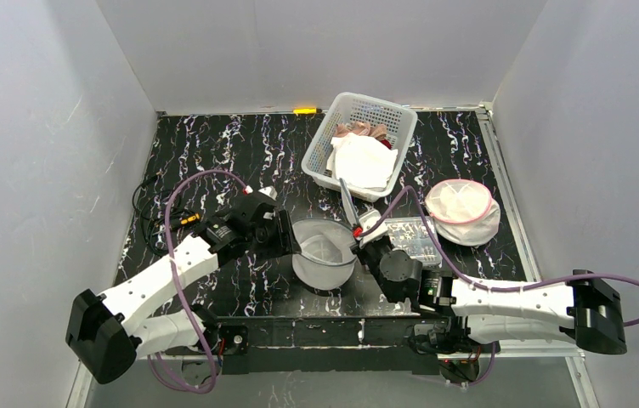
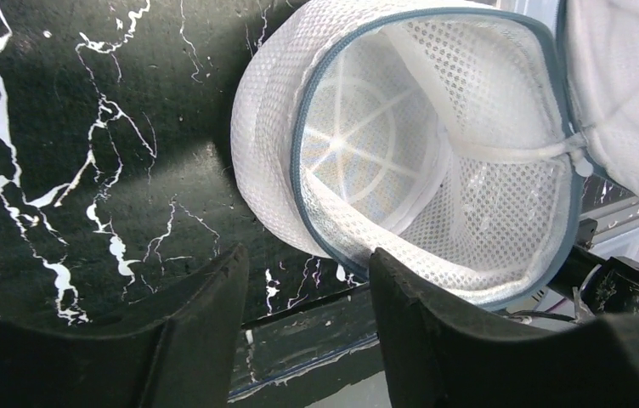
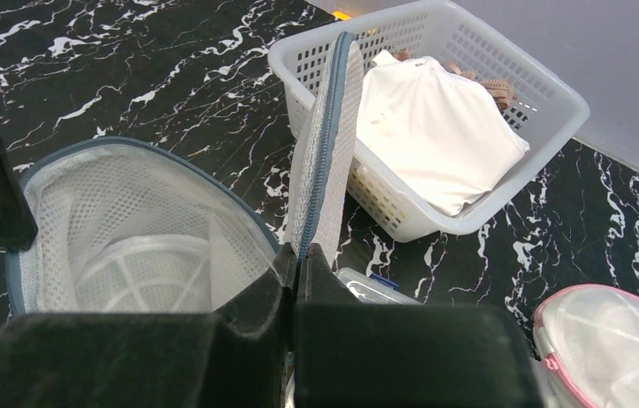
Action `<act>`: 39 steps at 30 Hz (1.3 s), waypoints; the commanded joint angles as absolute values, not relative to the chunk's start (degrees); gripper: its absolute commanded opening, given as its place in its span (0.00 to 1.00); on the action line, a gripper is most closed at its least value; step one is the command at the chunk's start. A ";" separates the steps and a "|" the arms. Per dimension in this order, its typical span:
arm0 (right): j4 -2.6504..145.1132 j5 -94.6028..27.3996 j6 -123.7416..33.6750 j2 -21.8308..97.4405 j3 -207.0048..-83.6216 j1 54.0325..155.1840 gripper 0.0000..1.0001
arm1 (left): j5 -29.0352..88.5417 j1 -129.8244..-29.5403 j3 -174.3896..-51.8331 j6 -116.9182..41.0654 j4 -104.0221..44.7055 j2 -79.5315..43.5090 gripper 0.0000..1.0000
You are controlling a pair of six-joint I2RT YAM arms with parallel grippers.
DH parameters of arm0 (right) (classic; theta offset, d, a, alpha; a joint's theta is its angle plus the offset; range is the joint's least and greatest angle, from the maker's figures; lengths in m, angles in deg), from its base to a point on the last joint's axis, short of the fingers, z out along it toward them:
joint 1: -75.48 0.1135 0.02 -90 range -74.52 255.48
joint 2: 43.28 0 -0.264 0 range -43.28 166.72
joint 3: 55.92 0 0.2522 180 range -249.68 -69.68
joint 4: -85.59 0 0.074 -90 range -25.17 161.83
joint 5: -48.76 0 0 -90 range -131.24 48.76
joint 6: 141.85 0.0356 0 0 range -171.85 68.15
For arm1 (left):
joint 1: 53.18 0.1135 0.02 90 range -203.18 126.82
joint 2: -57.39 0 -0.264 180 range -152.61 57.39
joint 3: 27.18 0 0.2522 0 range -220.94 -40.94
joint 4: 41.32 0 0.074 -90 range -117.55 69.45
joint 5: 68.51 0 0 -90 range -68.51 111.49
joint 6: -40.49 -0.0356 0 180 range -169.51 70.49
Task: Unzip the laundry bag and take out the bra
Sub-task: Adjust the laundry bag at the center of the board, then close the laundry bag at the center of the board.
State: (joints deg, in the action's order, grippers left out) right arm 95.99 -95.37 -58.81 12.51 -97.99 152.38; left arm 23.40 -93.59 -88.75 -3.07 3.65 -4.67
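"So, where did the bag point(image 1: 323, 259) lie?"
"Mid-table, mouth facing the open left claw point(image 2: 308, 255) just beside its rim; that arm was nearer. The right claw point(image 3: 297, 253) pinched the upright flap point(image 3: 326, 144)."

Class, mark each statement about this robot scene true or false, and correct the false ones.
1. The blue-trimmed laundry bag is zipped shut. False: it is open, with its lid raised.
2. The right gripper is shut on the lid. True.
3. The left gripper grips the bag's rim. False: its jaws are open and hold nothing.
4. The white basket holds a white cloth. True.
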 commanded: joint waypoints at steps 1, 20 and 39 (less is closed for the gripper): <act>97.98 -96.85 -60.99 10.72 -97.88 153.74 0.01 | 23.81 -93.96 -87.44 -2.31 2.79 -6.71 0.50; 101.01 -93.19 -84.45 9.26 -102.56 156.89 0.01 | 15.57 -93.66 -95.37 -17.33 -1.50 -9.00 0.00; 109.72 -93.36 -101.23 25.36 -96.59 164.38 0.01 | 12.06 -93.00 -88.23 -13.93 -1.24 -8.61 0.00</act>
